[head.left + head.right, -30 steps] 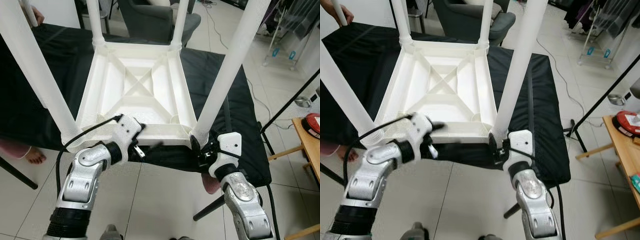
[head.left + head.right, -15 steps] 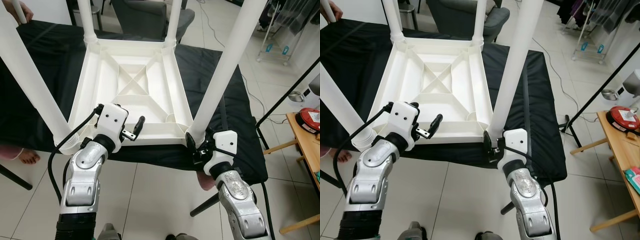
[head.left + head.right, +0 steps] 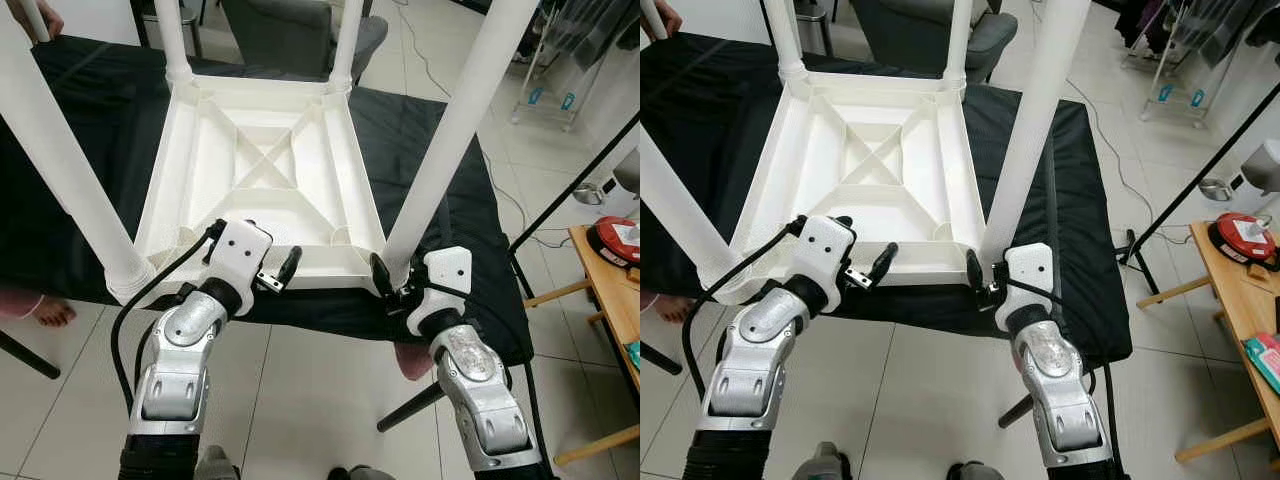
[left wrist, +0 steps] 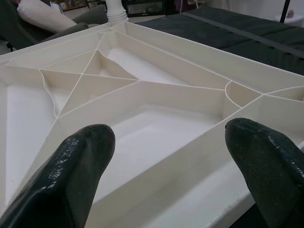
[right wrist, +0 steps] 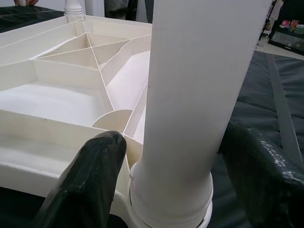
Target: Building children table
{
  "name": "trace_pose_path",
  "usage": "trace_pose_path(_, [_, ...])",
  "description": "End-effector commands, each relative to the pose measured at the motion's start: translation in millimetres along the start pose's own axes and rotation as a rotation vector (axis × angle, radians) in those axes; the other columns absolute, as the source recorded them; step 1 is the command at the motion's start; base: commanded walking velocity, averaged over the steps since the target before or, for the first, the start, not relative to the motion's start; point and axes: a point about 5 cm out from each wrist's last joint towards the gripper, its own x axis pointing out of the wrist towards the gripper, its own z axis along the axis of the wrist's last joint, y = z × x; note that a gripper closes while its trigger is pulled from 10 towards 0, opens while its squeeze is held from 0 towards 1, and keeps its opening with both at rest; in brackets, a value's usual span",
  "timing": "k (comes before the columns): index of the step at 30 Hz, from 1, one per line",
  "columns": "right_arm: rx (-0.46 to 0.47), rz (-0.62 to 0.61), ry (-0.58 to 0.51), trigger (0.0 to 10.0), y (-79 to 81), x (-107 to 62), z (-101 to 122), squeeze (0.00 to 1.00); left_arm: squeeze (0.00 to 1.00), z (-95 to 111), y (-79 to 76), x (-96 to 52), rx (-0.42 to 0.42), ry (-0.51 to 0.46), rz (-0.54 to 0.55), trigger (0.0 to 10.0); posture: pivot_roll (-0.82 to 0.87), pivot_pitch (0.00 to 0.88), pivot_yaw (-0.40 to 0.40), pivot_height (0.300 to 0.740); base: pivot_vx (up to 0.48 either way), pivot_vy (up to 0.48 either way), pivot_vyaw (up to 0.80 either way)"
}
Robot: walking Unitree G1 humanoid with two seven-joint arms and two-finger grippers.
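Since half a second ago, the left gripper (image 3: 283,275) is shifting rightward along the near rim of the table top (image 3: 260,180), its fingers spread and gripping nothing; the right gripper (image 3: 392,283) is staying at the base of the near right leg (image 3: 450,120).

Across the head views, the white children's table is lying upside down on a black cloth (image 3: 440,170) in the centre of the frame, ribbed underside up, so the legs can be fitted into the corner sockets. Four legs are standing up from the corners. At the lower centre the right gripper is straddling the near right leg where it meets its socket, probably steadying or seating it. At the upper left a person's hand (image 3: 652,17) is resting on the cloth's far edge, and at the left edge a bare foot (image 3: 50,313) is showing beneath the cloth. A grey chair (image 3: 300,30) is standing at the top, a wooden bench (image 3: 610,280) at the right.

Through the left wrist view, two black fingertips (image 4: 71,166) are hovering apart over the rim, nothing between them.

Through the right wrist view, the leg is standing between the spread fingers (image 5: 95,166); whether the pads are pressing it, I cannot tell.
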Motion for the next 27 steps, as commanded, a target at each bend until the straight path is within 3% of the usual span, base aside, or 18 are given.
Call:
trace_pose_path(1, [0.002,0.029,-0.014,10.0,0.4,2.9,1.0,0.0,0.0,-4.0,11.6,-2.2,-0.01,0.023,0.179,10.0,0.18,0.086,-0.09,0.74,0.0,0.0,0.0])
trace_pose_path(9, [0.056,0.067,-0.017,10.0,0.7,12.0,2.0,0.0,0.0,-3.3,14.3,-6.6,0.003,0.022,0.192,10.0,0.2,0.077,-0.096,0.74,0.0,0.0,0.0])
trace_pose_path(17, [0.06,0.08,-0.034,10.0,-11.1,25.3,7.1,0.0,0.0,-4.9,11.6,-16.3,-0.001,0.028,0.127,10.0,0.2,0.073,-0.086,0.74,0.0,0.0,0.0])
trace_pose_path(23, [0.06,0.098,-0.014,10.0,-17.6,31.4,3.8,0.0,0.0,-5.2,10.4,-31.3,-0.021,0.042,0.082,10.0,0.21,0.078,-0.086,0.74,0.0,0.0,0.0])
trace_pose_path(27, [0.071,0.193,0.027,10.0,-11.4,31.2,-5.3,0.0,0.0,-11.0,14.9,-44.8,-0.053,0.077,0.1,10.0,0.21,0.078,-0.086,0.74,0.0,0.0,0.0])
